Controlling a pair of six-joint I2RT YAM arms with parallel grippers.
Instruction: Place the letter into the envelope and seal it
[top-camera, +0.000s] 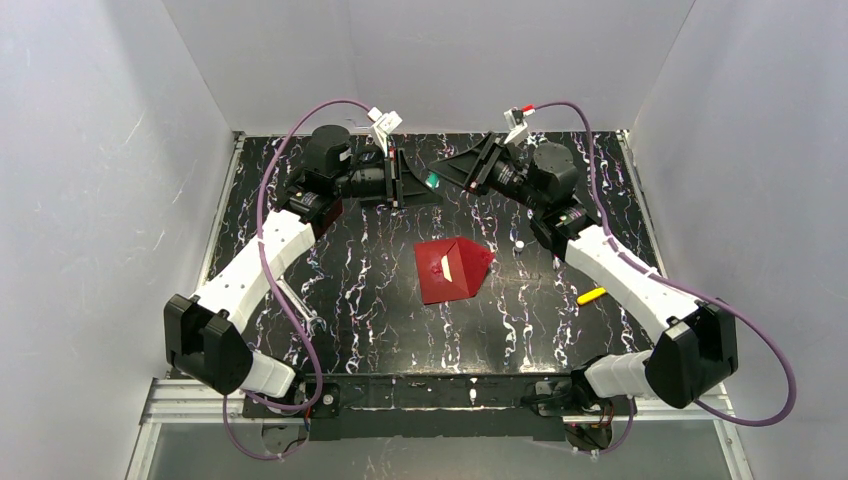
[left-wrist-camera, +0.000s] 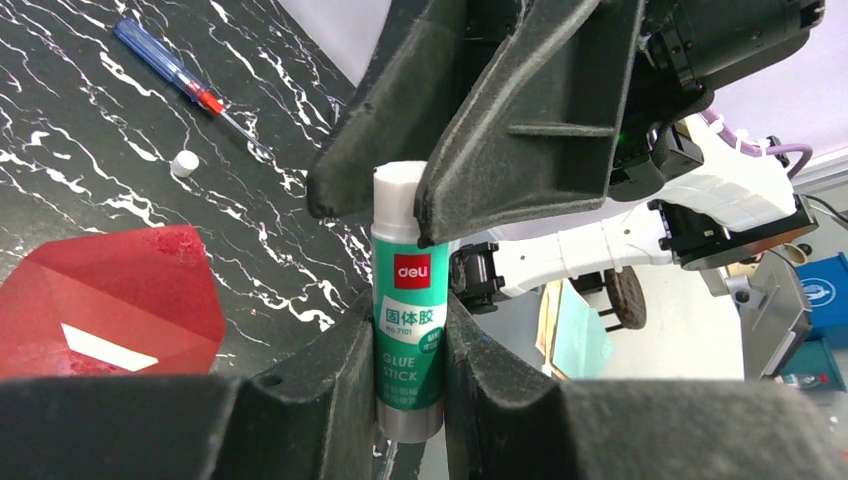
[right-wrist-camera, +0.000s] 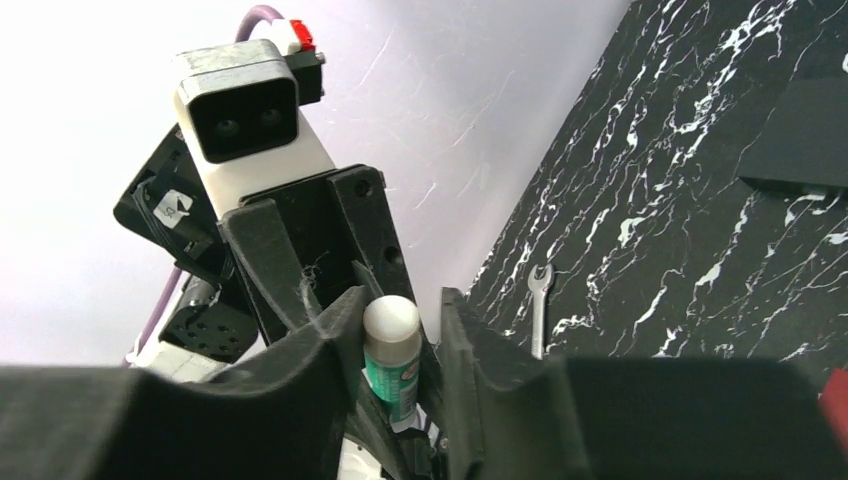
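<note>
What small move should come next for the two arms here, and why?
Probably the right gripper, set around the white top of the glue stick, should pinch and hold it while the left gripper briefly opens and regrips: the left gripper clamps the body, and the envelope looks unsealed.
</note>
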